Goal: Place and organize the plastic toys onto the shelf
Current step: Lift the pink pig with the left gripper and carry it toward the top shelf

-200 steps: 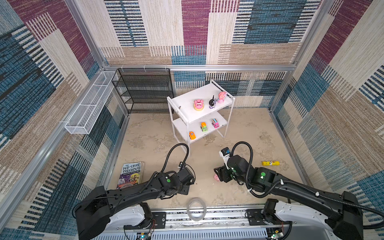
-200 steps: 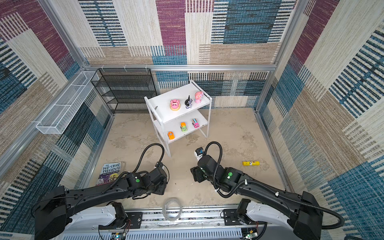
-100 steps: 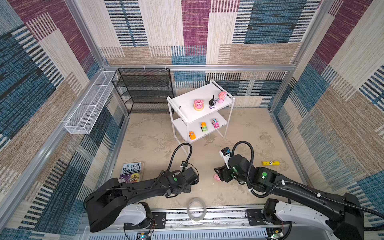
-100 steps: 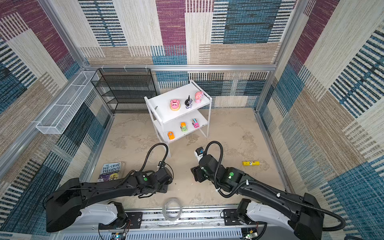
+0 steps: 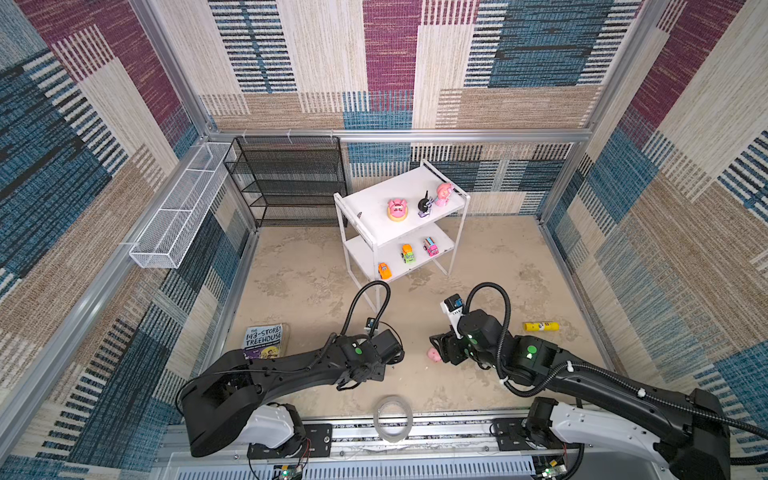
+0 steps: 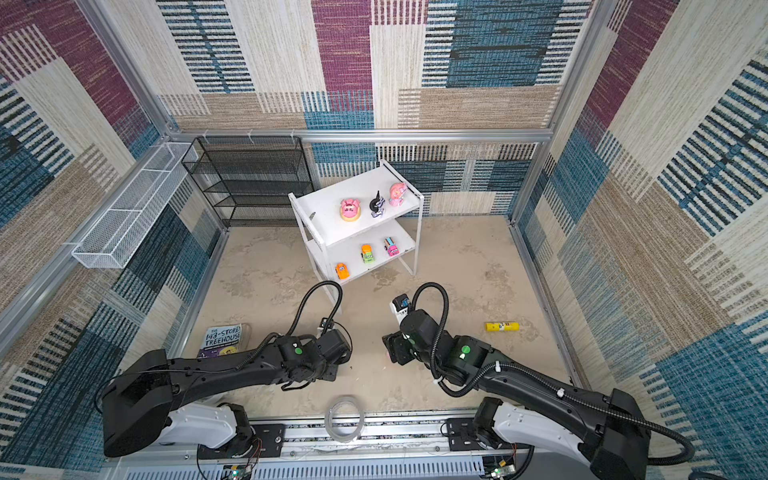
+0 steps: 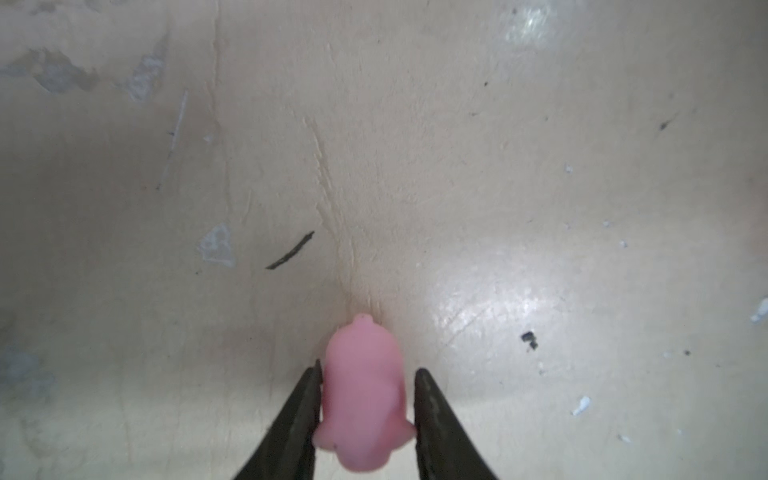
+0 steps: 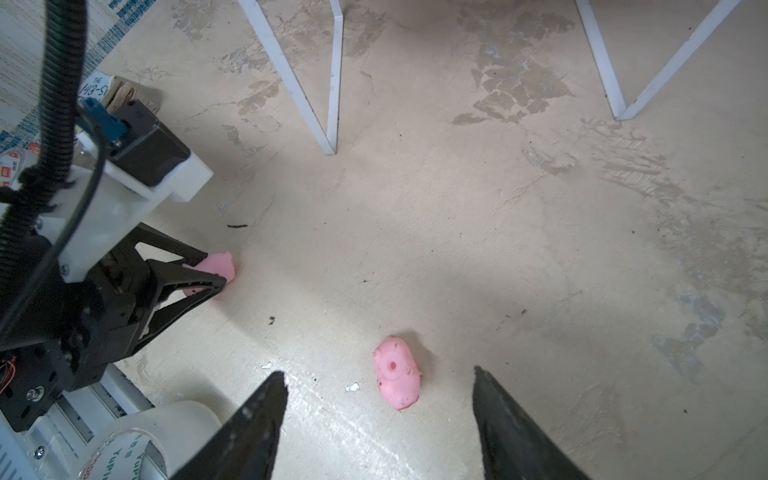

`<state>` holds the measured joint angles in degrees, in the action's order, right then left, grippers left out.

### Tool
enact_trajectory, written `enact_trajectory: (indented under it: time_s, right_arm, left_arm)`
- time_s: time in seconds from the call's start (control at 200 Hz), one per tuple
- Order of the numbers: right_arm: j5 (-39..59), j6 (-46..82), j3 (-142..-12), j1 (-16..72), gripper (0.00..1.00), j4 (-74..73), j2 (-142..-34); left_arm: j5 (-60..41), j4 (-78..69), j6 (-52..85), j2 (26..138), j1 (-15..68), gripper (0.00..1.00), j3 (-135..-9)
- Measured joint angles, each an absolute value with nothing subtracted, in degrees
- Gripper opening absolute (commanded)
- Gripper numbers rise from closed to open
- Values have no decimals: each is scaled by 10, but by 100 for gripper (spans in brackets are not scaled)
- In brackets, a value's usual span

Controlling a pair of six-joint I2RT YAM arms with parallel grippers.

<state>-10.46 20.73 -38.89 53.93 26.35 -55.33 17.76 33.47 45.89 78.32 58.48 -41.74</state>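
- A book (image 5: 266,341) lay on the floor at 9 o'clock from the left gripper (image 7: 369,370).
- The left gripper's fingers (image 7: 299,415) were closing around a pink pig (image 7: 361,395) that sat on the floor.
- The white shelf (image 5: 374,208) stood at 12 o'clock from both arms. Its top board held a ringed pig (image 5: 397,209), a black-white figure (image 5: 424,204) and a pink bear (image 5: 444,194). Its lower board held an orange car (image 5: 384,270), a green-orange car (image 5: 407,253) and a pink car (image 5: 430,246).
- The right gripper (image 8: 378,372) hung with its jaws wide apart. A second pink pig (image 8: 397,376) lay on the floor between the fingertips, touching neither.
- A yellow tube (image 5: 540,326) lay at 3 o'clock from the right gripper.
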Motion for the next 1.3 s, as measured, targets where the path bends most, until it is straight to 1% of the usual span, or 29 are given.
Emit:
enact_trajectory:
  time_s: [0.205, 0.341, 0.521, 0.706, 0.856, 1.077, 1.177, 1.297]
  right_arm:
    - [-99, 207, -386, 539, 72, 262, -547]
    - [-98, 207, -382, 539, 72, 260, -536]
    - [-95, 205, -380, 539, 72, 256, -526]
    - [-94, 203, -376, 539, 72, 252, -512]
    - [-85, 201, -373, 539, 72, 250, -499]
    - [-77, 201, -371, 539, 72, 247, -488]
    - [-75, 200, -370, 539, 72, 247, -483]
    - [-74, 199, -368, 540, 72, 246, -477]
  left_arm:
    - [191, 382, 456, 756, 579, 28, -453]
    - [202, 433, 445, 722, 577, 26, -507]
    - [234, 521, 416, 663, 566, 26, -621]
    - [270, 599, 379, 655, 554, 26, -772]
    - [286, 646, 339, 682, 539, 27, -903]
    - [299, 670, 279, 765, 513, 28, -1086]
    - [299, 670, 265, 810, 502, 30, -1143]
    - [299, 658, 255, 854, 488, 30, -1194]
